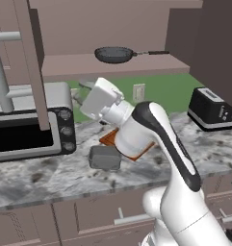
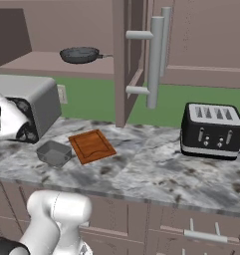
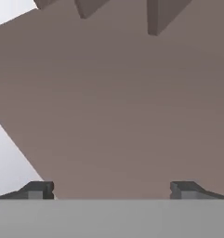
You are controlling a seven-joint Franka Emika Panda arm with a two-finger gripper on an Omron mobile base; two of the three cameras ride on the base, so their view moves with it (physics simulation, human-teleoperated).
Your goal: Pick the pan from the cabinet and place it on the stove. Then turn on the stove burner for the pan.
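pan (image 1: pixel 114 55) sits on open cabinet (image 1: pixel 112 65) shelf, upper center of frame; hand (image 3: pixel 111 190) fingers spread apart, empty, facing mauve panel; grey tin (image 1: pixel 105 157) on counter (image 1: pixel 35 182).

- The cabinet (image 1: pixel 136 65) shelf, doors open, carries the pan (image 1: pixel 115 55) alone, towards its back, handle pointing along the shelf;
- The grey marbled surface (image 2: pixel 156 169) carries a silver toaster oven (image 1: pixel 26 122) at its left end;
- A black toaster (image 2: pixel 211 130) at the right end;
- A brown cutting board (image 2: pixel 91 145) mid-surface; a small grey tin (image 2: pixel 54 152) just beside it, nearer the front edge.
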